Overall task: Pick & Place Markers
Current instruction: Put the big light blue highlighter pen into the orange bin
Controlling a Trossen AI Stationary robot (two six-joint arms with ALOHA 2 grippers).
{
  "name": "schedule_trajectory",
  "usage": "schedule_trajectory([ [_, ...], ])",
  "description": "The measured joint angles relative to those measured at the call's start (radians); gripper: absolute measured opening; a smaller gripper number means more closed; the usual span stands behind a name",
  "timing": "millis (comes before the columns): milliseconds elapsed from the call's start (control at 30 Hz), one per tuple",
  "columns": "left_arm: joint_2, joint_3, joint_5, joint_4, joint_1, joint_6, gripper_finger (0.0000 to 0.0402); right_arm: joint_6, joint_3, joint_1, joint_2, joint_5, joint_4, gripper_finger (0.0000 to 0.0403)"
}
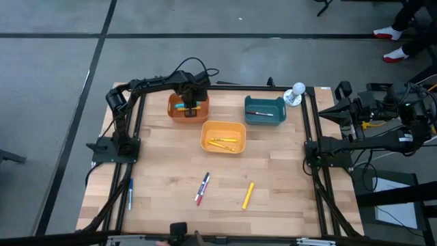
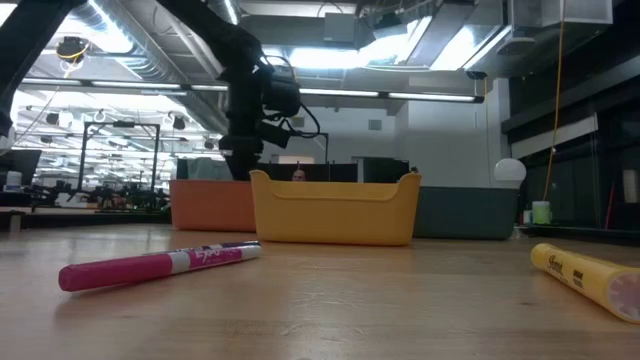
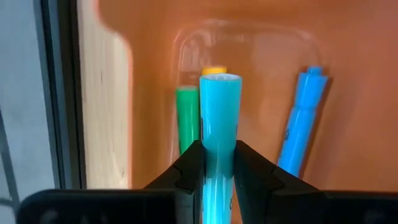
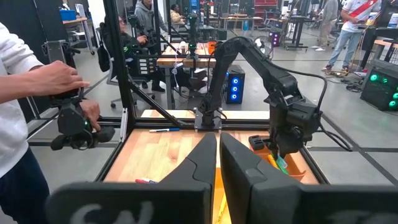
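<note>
Left end effector holds a light-blue marker over the orange bin; right arm parked off the table's right side.

The left end effector point(image 3: 217, 177) is pinching a light-blue marker point(image 3: 219, 118) between its two fingers, directly above the orange bin point(image 1: 172, 109) at the far left of the table point(image 1: 164, 171). In that bin lie a green marker point(image 3: 186, 118), a blue marker point(image 3: 303, 118) and an orange-tipped one point(image 3: 214, 70) mostly hidden behind the held marker. The yellow bin point(image 1: 222, 127) holds yellow markers point(image 1: 222, 143), and the teal bin point(image 1: 265, 119) holds one marker point(image 1: 261, 113). Loose on the table: a pink marker point(image 2: 160, 265) beside a blue one point(image 1: 205, 180), a yellow marker point(image 1: 248, 195), and a blue marker point(image 1: 130, 194) near the left edge. The right end effector point(image 4: 217, 155) has its fingers pressed together, holding nothing. A person's hands point(image 4: 62, 78) show in the right wrist view.
</note>
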Motion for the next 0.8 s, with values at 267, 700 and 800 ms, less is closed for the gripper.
schedule_trajectory([
  [267,0.019,0.000,0.027,0.019,-0.031,0.029,0.0058,0.000,0.000,0.000,0.000,0.000,0.000,0.0023],
  [700,0.052,0.000,0.028,0.024,-0.051,0.037,0.0059,0.000,0.000,0.000,0.000,0.000,0.000,0.0023],
  [800,0.052,0.000,0.028,0.023,-0.051,0.037,0.0059,0.000,0.000,0.000,0.000,0.000,0.000,0.0023],
])
